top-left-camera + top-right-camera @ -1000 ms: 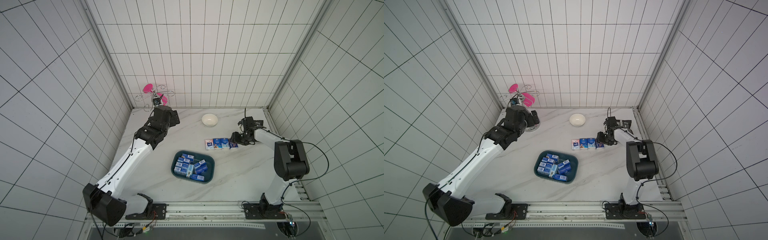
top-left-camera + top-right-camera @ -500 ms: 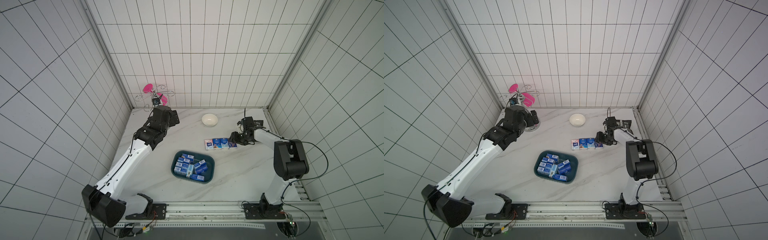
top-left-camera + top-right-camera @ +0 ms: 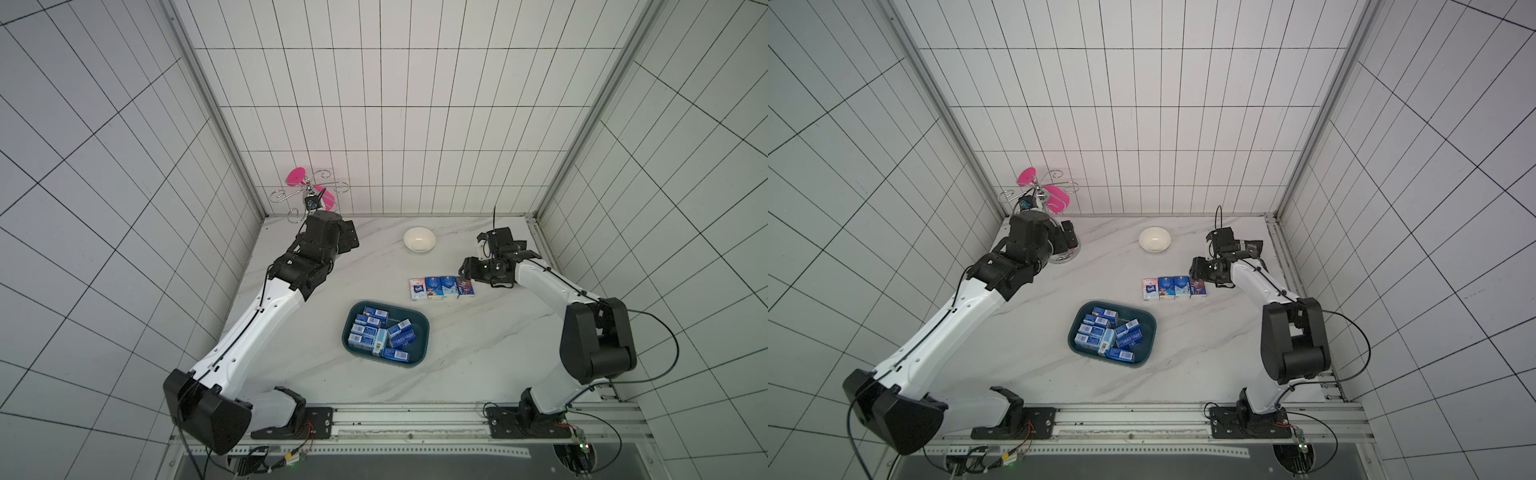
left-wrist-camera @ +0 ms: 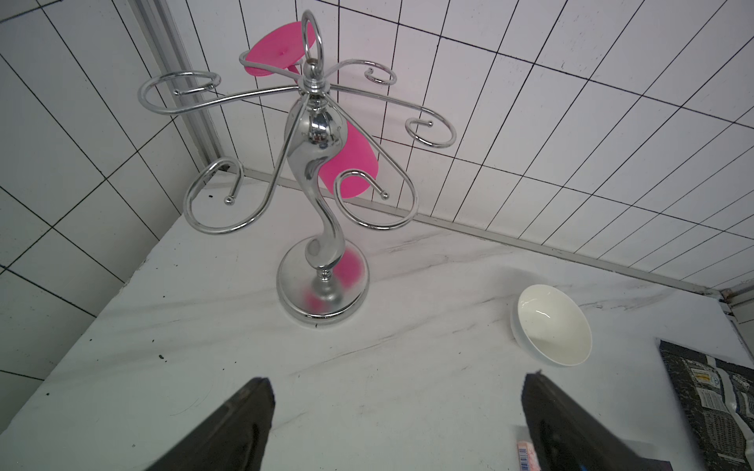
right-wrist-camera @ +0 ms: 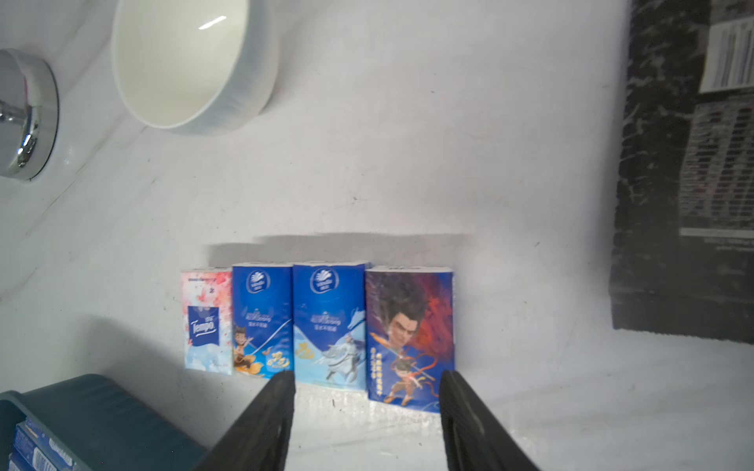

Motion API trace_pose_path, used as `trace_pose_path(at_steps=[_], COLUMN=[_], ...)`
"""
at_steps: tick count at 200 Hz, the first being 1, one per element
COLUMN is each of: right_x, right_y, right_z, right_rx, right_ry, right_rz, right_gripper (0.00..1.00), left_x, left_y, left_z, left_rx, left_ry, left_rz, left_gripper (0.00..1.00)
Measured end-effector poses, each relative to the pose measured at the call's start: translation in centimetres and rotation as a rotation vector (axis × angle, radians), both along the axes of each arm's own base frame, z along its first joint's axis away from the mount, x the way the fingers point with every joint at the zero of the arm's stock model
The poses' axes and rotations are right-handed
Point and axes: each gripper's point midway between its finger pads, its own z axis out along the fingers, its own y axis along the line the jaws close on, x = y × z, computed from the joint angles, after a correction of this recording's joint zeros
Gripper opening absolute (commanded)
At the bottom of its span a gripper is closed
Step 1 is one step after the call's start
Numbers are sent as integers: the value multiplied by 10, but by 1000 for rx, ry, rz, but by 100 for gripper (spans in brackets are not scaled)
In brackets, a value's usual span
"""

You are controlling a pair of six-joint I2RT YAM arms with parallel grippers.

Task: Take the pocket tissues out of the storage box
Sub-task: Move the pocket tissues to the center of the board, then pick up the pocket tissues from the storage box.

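The dark teal storage box [image 3: 422, 332] [image 3: 1152, 328] sits mid-table with several blue pocket tissues [image 3: 365, 330] [image 3: 1096, 330] piled inside. Several more packs stand side by side on the marble just behind it, one pinkish-white and the others blue [image 3: 441, 287] [image 3: 1174, 287] [image 5: 326, 326]. My right gripper [image 3: 465, 272] [image 5: 367, 377] hovers at the right end of that row, open, with nothing between its fingers. My left gripper [image 3: 349, 239] [image 4: 393, 381] is open and empty at the back left, far from the box.
A white bowl [image 3: 419, 239] [image 4: 551, 326] stands at the back centre. A chrome stand with pink cups [image 3: 309, 195] [image 4: 322, 285] fills the back left corner. A flat black foil packet [image 5: 685, 163] [image 4: 710, 407] lies under the right arm near the right wall.
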Motion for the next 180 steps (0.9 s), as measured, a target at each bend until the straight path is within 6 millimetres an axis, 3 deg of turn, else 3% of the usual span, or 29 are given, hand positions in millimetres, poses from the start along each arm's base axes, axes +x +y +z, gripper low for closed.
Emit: trace_pose_path(at_steps=[43,69,99,140,180], right_x=[-92,-135,-159,-179,-177], right_y=[115,151,163,156,160], right_z=[37,33,4,-54,-55], right_rx=[39,19,-72,-267,-290], right_ry=[-115,-121,-71,32,14], right_rz=[342,473,532,563,545], right_gripper=[61,59,59,67,71], left_x=[2,4,3,3,1], left_y=[8,17,18,16,17], left_z=[-1,-2,-2,-3,-2], left_rx=[6,6,6,3,5], left_ry=[6,8,13,17,17], left_rz=[18,42,43,34,32], left_gripper=[98,98,98,98,98])
